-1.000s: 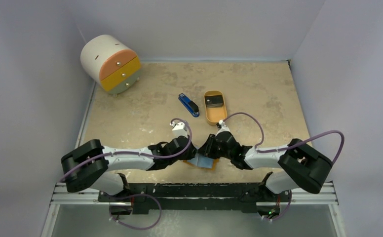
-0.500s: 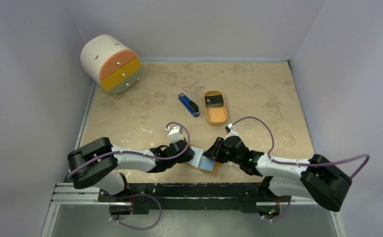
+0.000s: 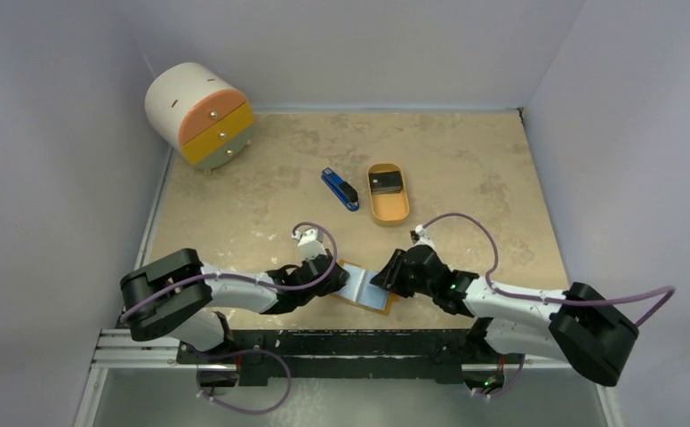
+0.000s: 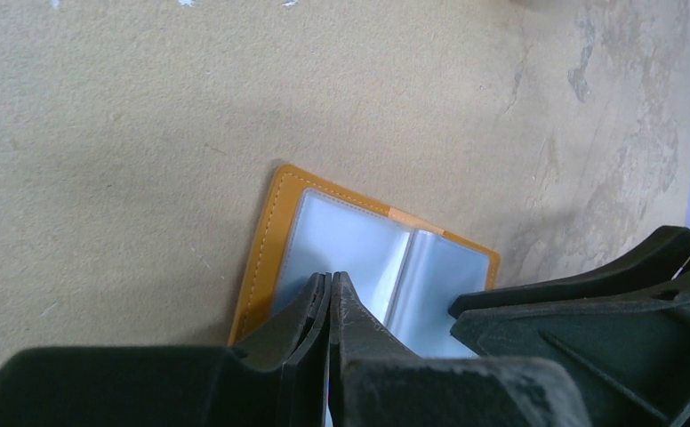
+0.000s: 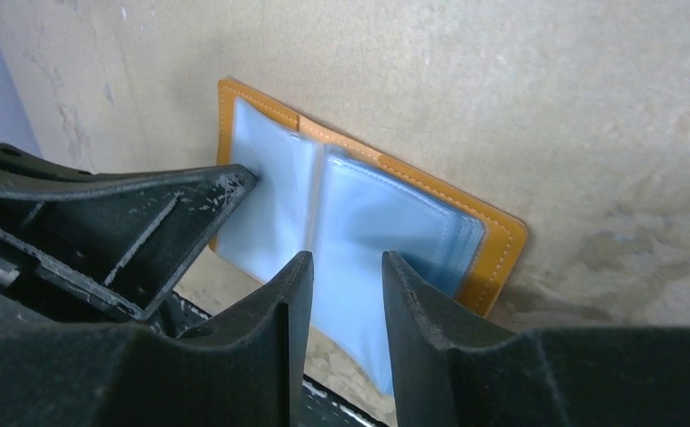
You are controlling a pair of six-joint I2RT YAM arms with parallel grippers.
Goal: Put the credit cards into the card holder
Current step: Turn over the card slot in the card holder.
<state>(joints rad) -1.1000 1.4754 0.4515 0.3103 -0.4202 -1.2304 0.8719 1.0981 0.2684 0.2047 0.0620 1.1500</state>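
Observation:
The orange card holder lies open near the table's front edge, its clear sleeves facing up. It also shows in the left wrist view and the right wrist view. My left gripper is shut, and its tips rest on the left sleeve page. My right gripper is open, and its jaws stand on either side of a loose sleeve on the right half. Dark credit cards lie in the oval orange tray, far from both grippers.
A blue-and-black stapler-like bar lies left of the tray. A round white drawer unit with orange and yellow drawers stands at the back left. The card holder sits close to the table's front edge and the mounting rail.
My right arm has swung its elbow out to the right and stretched low. The card holder has opened flatter between the grippers. My left gripper has shifted slightly down and left.

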